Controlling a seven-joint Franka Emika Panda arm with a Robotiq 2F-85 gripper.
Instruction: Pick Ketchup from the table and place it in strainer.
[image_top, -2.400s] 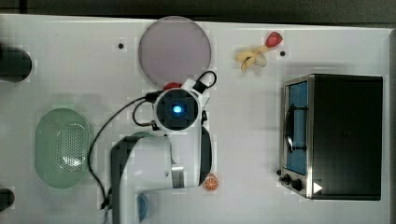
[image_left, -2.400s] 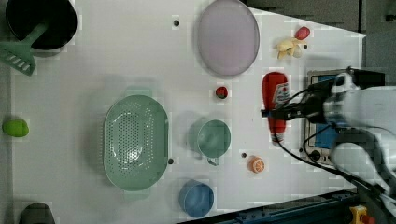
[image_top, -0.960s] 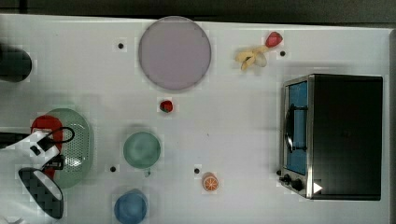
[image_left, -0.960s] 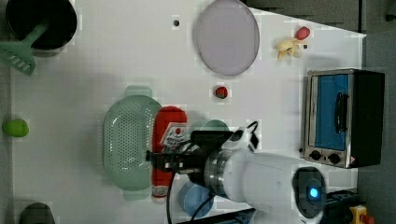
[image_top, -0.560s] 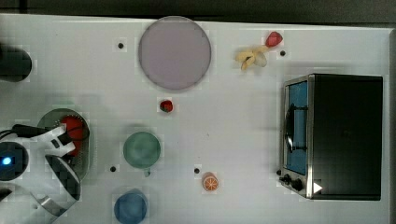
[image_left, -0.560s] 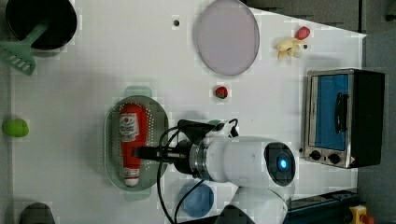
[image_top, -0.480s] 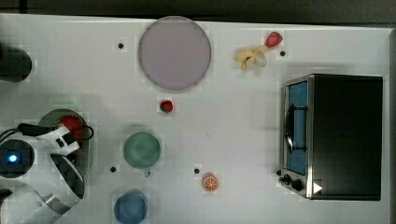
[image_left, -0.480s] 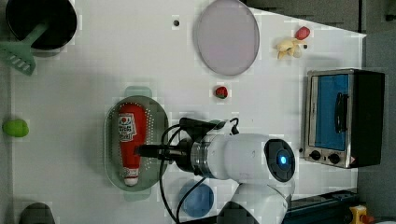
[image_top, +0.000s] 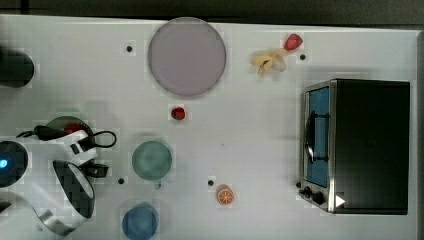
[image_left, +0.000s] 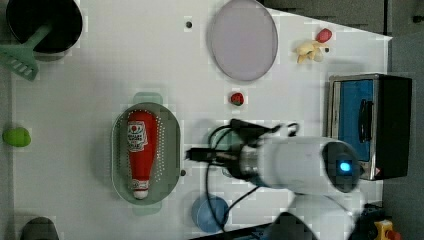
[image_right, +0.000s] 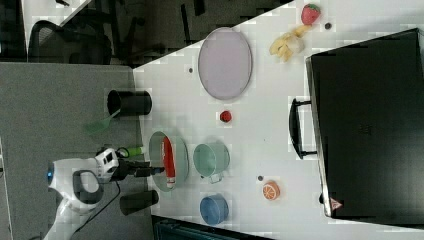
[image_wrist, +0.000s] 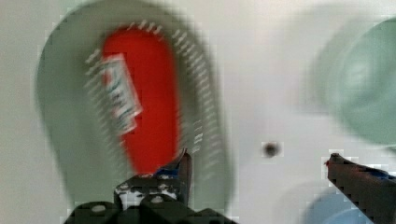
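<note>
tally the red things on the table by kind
ketchup bottle: 1
strawberries: 2
total: 3

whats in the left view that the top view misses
Left view: the ketchup lies full length in the strainer, cap toward the left view's bottom; there is also a green spatula and a small round green thing. In the top view the arm covers most of the strainer. Top view: the green bowl stands unobstructed, with an orange slice. Both: lilac plate, toaster oven, blue bowl, banana.
</note>
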